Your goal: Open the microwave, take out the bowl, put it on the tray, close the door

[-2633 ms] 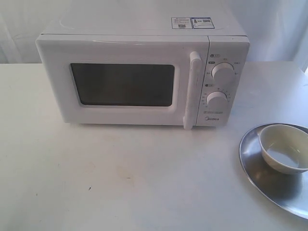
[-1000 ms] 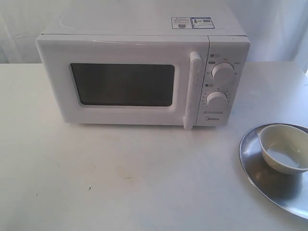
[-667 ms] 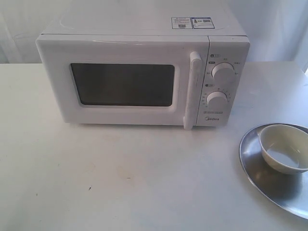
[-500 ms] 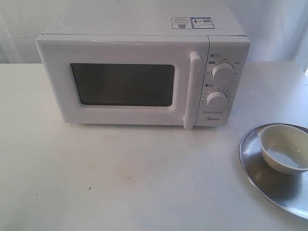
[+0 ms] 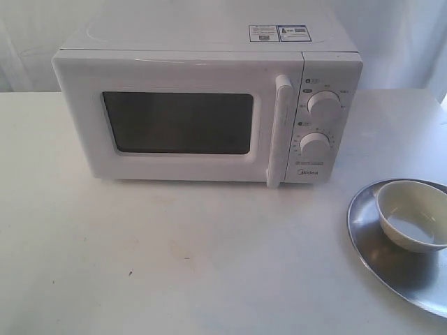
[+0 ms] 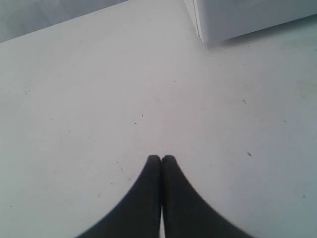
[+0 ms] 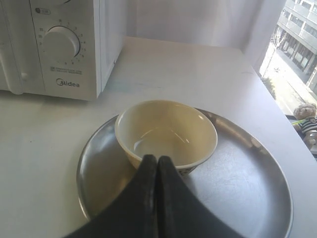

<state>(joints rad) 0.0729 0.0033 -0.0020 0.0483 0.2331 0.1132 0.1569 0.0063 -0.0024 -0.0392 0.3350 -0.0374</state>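
Left pincer [image 6: 161,159] hangs over bare counter [image 6: 89,99], tips pressed together, holding nothing. The right pincer [image 7: 157,159] is likewise closed and empty, just before the bowl [image 7: 166,130]. Off-white and smooth-sided, the bowl sits in the shiny round tray [image 7: 242,183] beside the microwave [image 5: 321,70], whose door [image 5: 178,166] is closed. Only the right wrist view shows buildings [image 7: 297,25] outside.

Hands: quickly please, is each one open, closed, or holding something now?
Left hand: closed, holding nothing, over the table.
Right hand: closed, holding nothing; the bowl sits free on the tray.
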